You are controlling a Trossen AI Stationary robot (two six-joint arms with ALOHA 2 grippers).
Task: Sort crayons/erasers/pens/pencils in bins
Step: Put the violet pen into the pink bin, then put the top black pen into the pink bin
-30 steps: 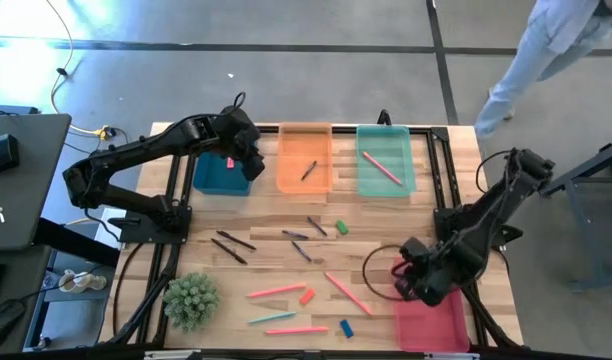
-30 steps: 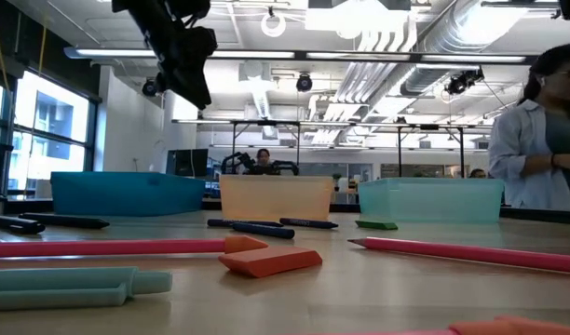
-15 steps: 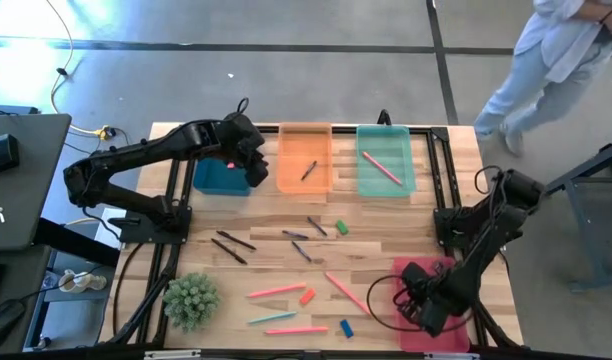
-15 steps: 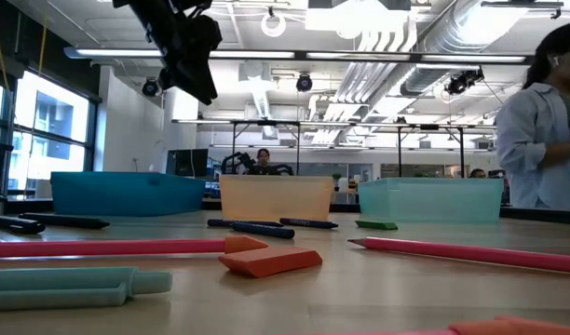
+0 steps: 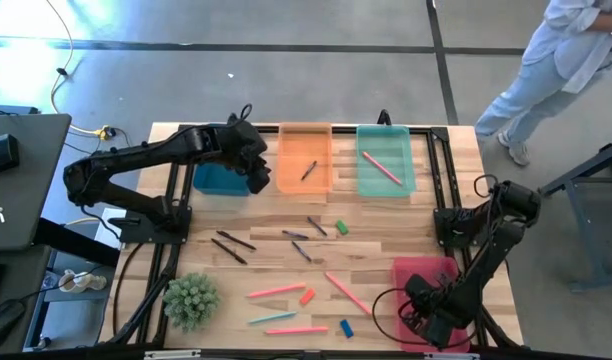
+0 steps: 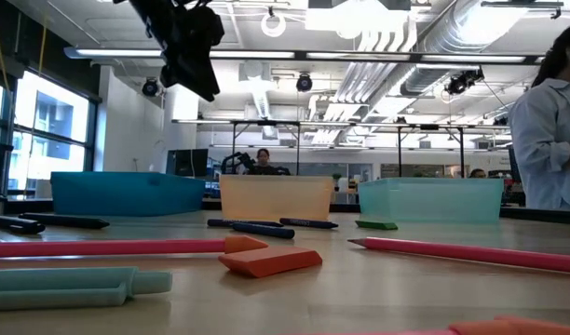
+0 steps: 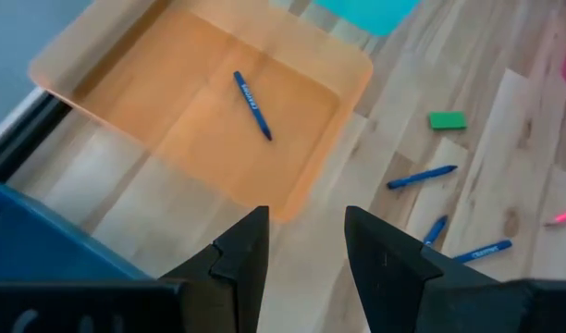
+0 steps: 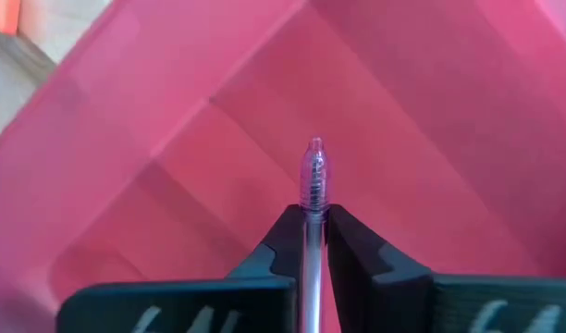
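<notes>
My right gripper (image 5: 426, 322) is over the near part of the red-pink bin (image 5: 434, 275), shut on a clear-grey pen (image 8: 313, 176). My left gripper (image 5: 257, 178) is open and empty, high above the gap between the dark blue bin (image 5: 214, 180) and the orange bin (image 5: 306, 150); it also shows in the low view (image 6: 203, 86). The orange bin holds one crayon (image 7: 252, 104). The green-teal bin (image 5: 386, 185) holds a salmon pencil (image 5: 382, 168). Crayons (image 5: 297, 236), black pens (image 5: 234, 241), pencils (image 5: 276, 291) and erasers (image 5: 341, 228) lie loose on the table. My right gripper pinches the pen's shaft (image 8: 311, 215) between its two fingers. The pen lies along the fingers, and its tip end (image 8: 314, 153) sticks out past the fingertips toward the red-pink bin's floor. Whether the tip touches the floor I cannot tell.
A small green plant (image 5: 191, 300) stands at the near left. An orange eraser (image 5: 307, 296) and a blue eraser (image 5: 346, 327) lie among the near pencils. A person (image 5: 561, 60) walks beyond the table's far right corner.
My right gripper has gone toward the table's near edge, along the red-pink bin, shut on the pen. My left gripper has gone a little toward the table's right, from over the dark blue bin toward the orange bin.
</notes>
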